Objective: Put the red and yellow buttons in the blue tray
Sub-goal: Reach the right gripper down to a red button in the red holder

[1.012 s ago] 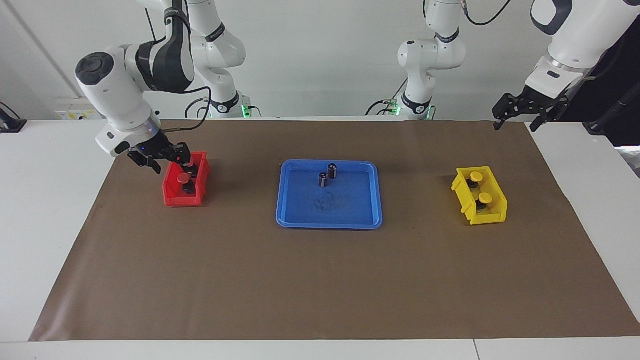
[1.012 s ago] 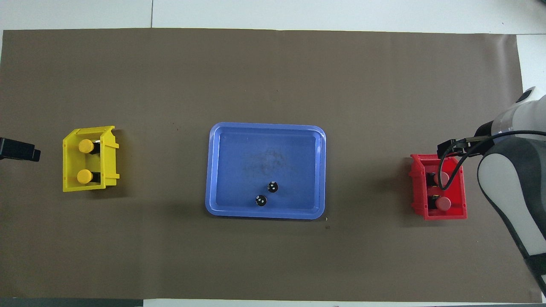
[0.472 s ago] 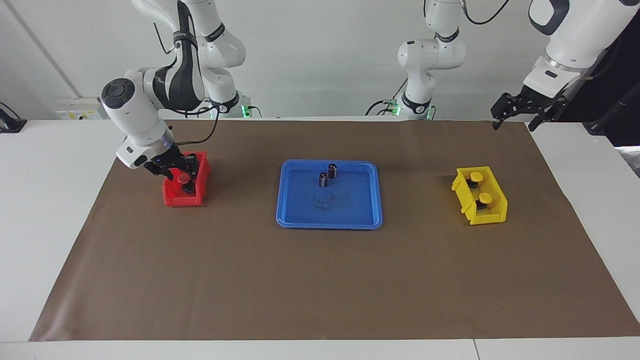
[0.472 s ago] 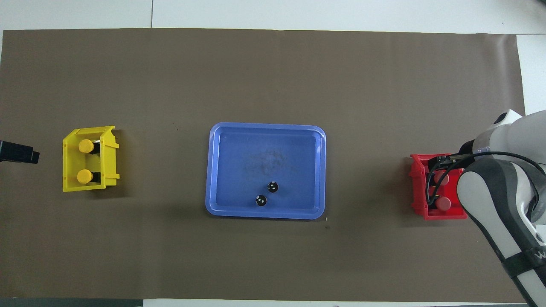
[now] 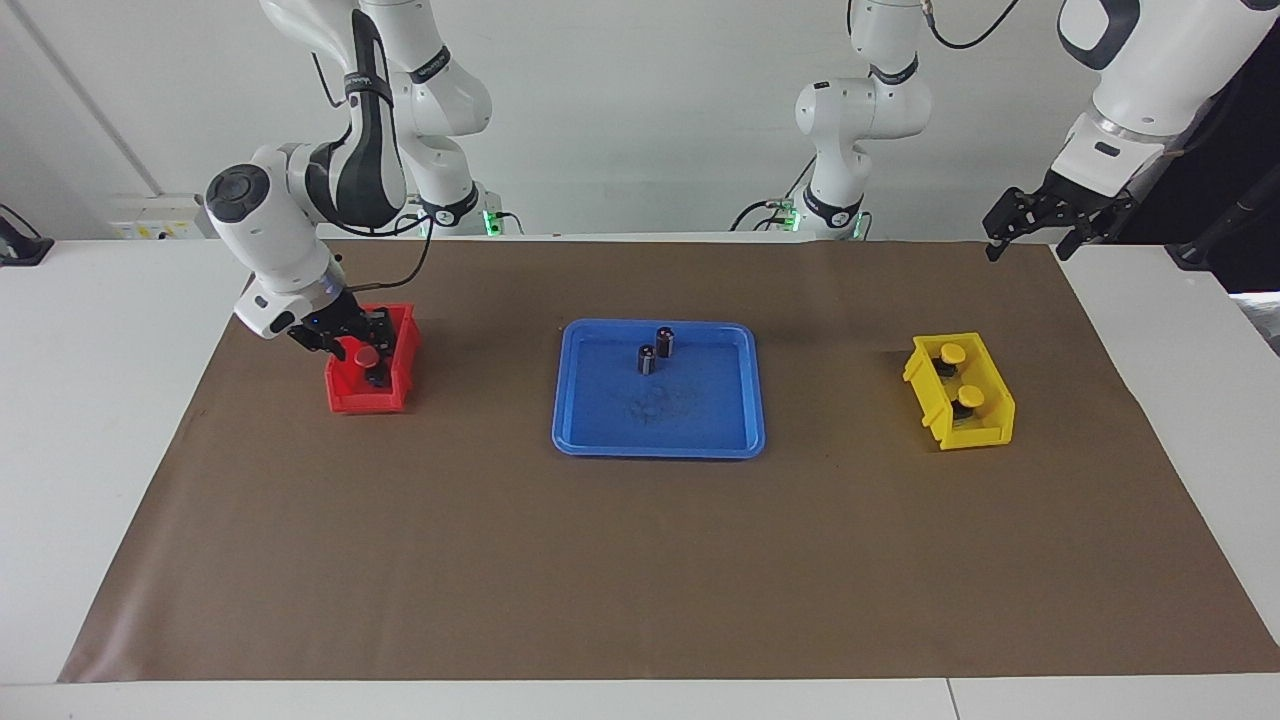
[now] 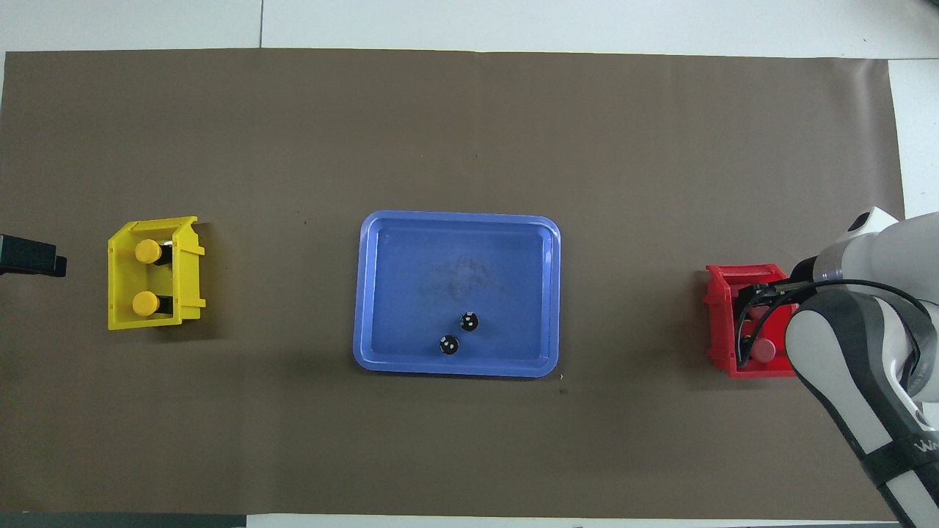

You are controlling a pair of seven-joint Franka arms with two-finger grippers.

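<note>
Where right gripper [image 5: 362, 343] dips — btn hidden

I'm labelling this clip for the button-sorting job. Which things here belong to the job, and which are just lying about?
Part of the job:
- red buttons, in the red bin
- yellow buttons, in the yellow bin
- blue tray
- right gripper, over the red bin

Lying about:
- two dark capless cylinders in the tray
- left gripper, waiting, open

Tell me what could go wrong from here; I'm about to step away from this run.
1. The right end effector is coming down over the narrow red bin, above the red buttons; it may pinch the wall or lift the bin along.
2. Two dark cylinders stand in the blue tray; a dropped button might topple them.

The left end effector waits, open, above the table's edge.
</note>
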